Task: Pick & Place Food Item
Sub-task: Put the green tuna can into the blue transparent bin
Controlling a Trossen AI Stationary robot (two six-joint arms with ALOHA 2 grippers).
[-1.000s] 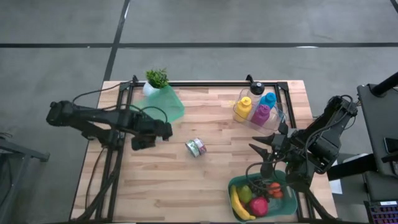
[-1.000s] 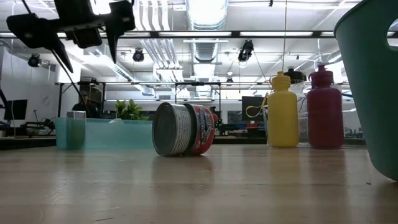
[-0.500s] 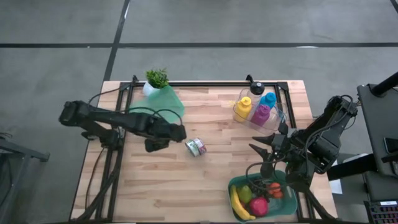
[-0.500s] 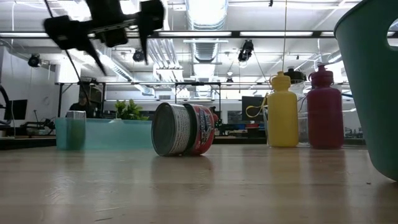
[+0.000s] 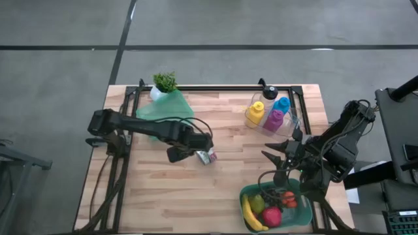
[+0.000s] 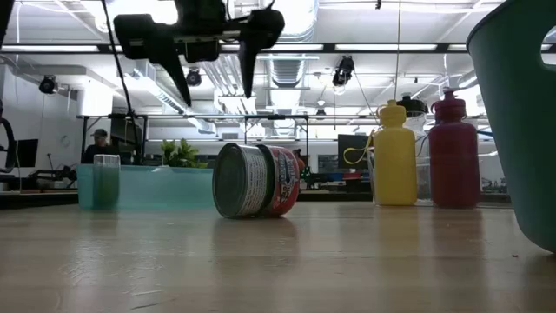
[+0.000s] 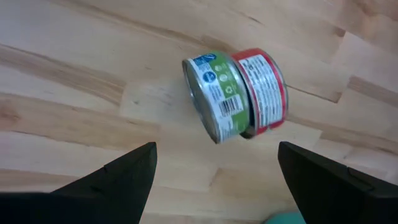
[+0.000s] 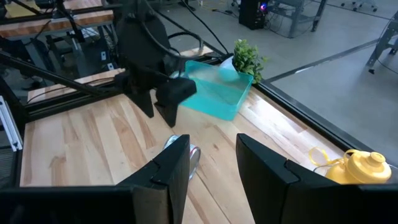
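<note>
Two dark arms at a wooden table (image 5: 228, 130). From above: left hand (image 5: 198, 151) stretched to mid-table, just beside a food can (image 5: 208, 155) lying on its side. Right hand (image 5: 274, 166) waiting near the table's right edge, above a green basket (image 5: 247, 193) of fruit. Coloured bottles (image 5: 266, 114) at the far right, a teal tray (image 5: 175, 108) and a small plant (image 5: 164, 81) at the far left.

From table height: can (image 6: 256, 180) resting on the wood, label sideways. Left hand (image 6: 217, 80) hanging above it and slightly to one side, fingers (image 6: 185, 83) spread wide, not touching, holding nothing. Yellow bottle (image 6: 395, 155) and magenta bottle (image 6: 454, 152) beyond; basket wall (image 6: 521, 122) close at the edge.

From the left wrist: can (image 7: 235, 94) between and ahead of the widely parted fingers (image 7: 118, 177) of the left hand (image 7: 216, 152), clear of both.

From the right wrist: right hand (image 8: 212, 163) with fingers (image 8: 169, 165) only narrowly parted, empty; can (image 8: 194, 155) and the left arm farther off.
</note>
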